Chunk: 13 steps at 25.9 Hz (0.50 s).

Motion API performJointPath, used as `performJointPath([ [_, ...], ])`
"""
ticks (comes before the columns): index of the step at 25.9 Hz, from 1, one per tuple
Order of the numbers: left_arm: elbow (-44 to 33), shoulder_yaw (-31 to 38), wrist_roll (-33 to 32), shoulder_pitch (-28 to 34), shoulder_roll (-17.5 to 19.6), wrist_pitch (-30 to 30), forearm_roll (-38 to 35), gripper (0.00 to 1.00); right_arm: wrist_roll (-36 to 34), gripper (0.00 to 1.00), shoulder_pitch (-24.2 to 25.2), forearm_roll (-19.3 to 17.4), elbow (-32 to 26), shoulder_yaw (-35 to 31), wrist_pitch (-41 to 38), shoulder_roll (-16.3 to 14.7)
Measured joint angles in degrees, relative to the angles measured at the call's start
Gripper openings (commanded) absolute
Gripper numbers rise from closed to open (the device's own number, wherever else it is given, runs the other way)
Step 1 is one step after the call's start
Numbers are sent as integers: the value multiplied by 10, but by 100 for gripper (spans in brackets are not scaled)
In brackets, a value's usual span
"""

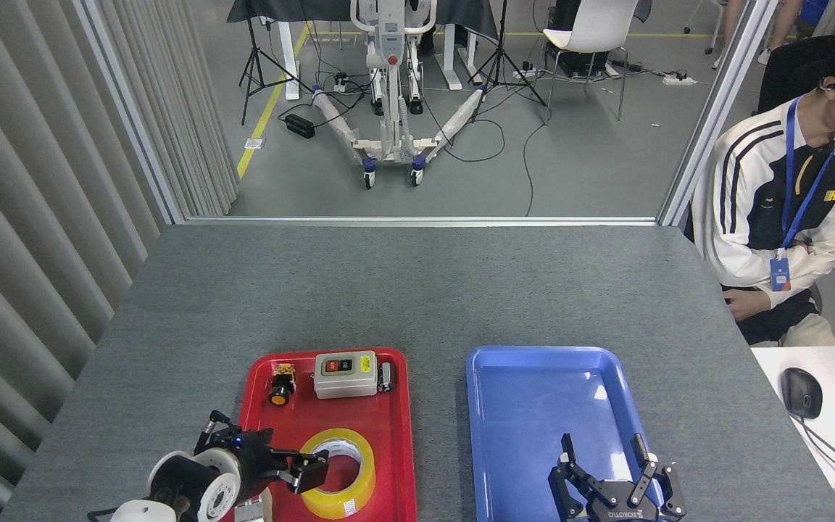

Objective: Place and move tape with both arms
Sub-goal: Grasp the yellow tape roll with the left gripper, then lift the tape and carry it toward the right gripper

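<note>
Left gripper (301,467) meets the tape (335,473), lying flat, hole upward.

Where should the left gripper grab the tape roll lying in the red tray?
Pinch the tape wall on its left side: one finger in the open core, one outside. It lies flat, hole up, and the left gripper is already at that edge of the red tray.

We lose the left edge of the tape (336,473) behind our left gripper (300,467), whose finger spread is unreadable end-on, while the frame's bottom edge cuts off the blue tray (548,370) and our right gripper (604,453).
</note>
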Motion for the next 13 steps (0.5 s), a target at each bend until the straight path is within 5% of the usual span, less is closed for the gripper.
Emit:
performJointPath([
  [9, 88, -28, -7, -45, 13, 0, 0, 96, 6, 100, 0, -1, 0, -1, 0, 1],
  [13, 123, -34, -9, -58, 14, -3, 0, 52, 6, 100, 1, -1, 0, -1, 2, 1],
])
